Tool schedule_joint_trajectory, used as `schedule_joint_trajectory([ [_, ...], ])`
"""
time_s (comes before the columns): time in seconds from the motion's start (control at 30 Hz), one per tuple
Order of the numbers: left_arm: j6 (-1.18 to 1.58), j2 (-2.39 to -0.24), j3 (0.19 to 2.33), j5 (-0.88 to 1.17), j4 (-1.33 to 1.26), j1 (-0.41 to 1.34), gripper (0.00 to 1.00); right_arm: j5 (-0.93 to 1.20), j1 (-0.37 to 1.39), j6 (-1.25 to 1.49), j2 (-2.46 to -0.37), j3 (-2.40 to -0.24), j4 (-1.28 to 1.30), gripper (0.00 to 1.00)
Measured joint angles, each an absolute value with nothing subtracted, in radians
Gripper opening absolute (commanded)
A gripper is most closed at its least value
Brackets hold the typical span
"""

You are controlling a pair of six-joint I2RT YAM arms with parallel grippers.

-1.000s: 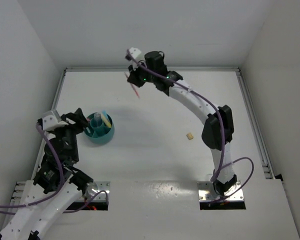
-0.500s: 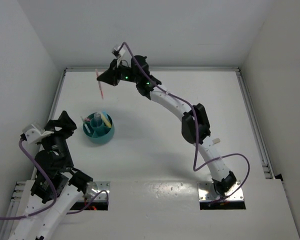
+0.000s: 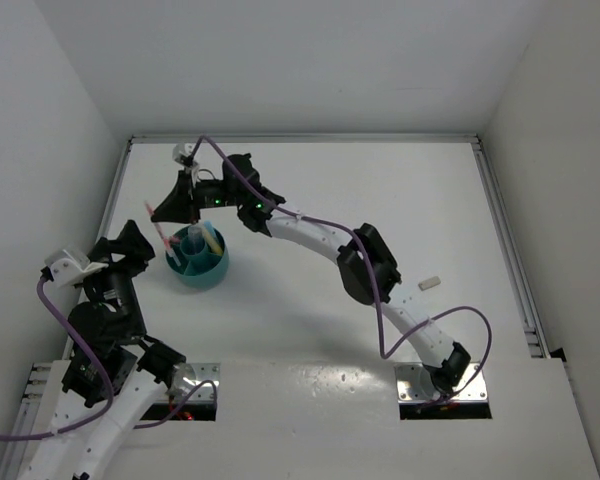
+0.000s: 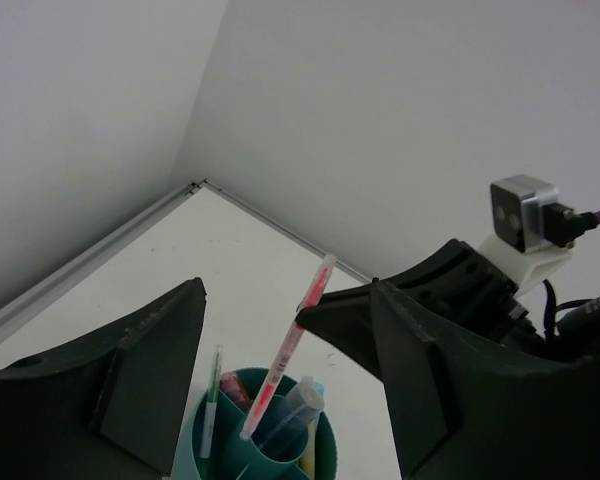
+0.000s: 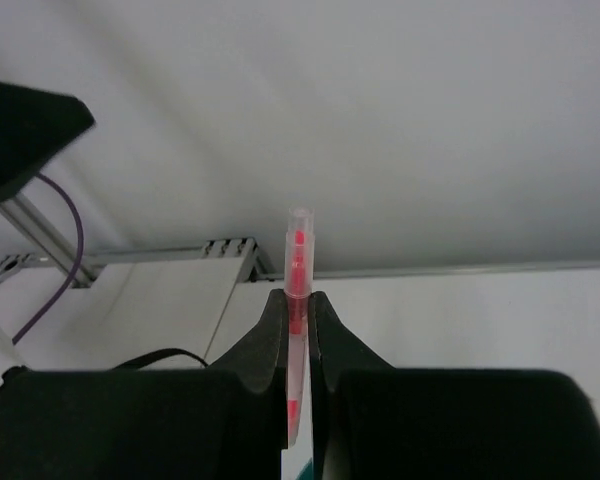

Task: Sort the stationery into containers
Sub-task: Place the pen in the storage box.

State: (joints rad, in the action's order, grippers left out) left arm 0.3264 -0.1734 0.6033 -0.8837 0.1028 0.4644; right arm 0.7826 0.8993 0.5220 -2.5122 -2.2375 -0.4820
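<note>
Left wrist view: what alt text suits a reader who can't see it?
A pink pen, pinched near its top by the right arm's dark jaws, slants down toward a teal holder holding other pens. The left arm's own open jaws frame the view.

One teal holder [image 3: 216, 268], one pink pen [image 4: 285, 350], one green pen [image 4: 213, 385], one yellow marker [image 3: 212, 240], one pale piece [image 3: 431, 283].

No text, label, brand, number or sign can be read in any view. Nothing legible shows on the pink pen [image 4: 286, 348] or the teal holder [image 3: 208, 277]; any marking there is too small to tell.
</note>
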Motion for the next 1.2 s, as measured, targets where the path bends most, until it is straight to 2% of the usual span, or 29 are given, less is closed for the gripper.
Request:
schedule_joint_trajectory([
  [0.2, 0.326, -0.170, 0.601, -0.871, 0.101, 0.464, 0.72, 0.774, 0.903, 0.484, -2.519, -2.160, -0.488, 0.00],
  [0.83, 0.326, -0.153, 0.593, -0.842, 0.095, 0.464, 0.72, 0.672, 0.931, 0.331, -2.554, -2.151, -0.482, 0.00],
  [1.2, 0.326, -0.138, 0.592, -0.835, 0.095, 0.464, 0.73, 0.641, 0.941, 0.190, -2.529, -2.004, -0.533, 0.00],
])
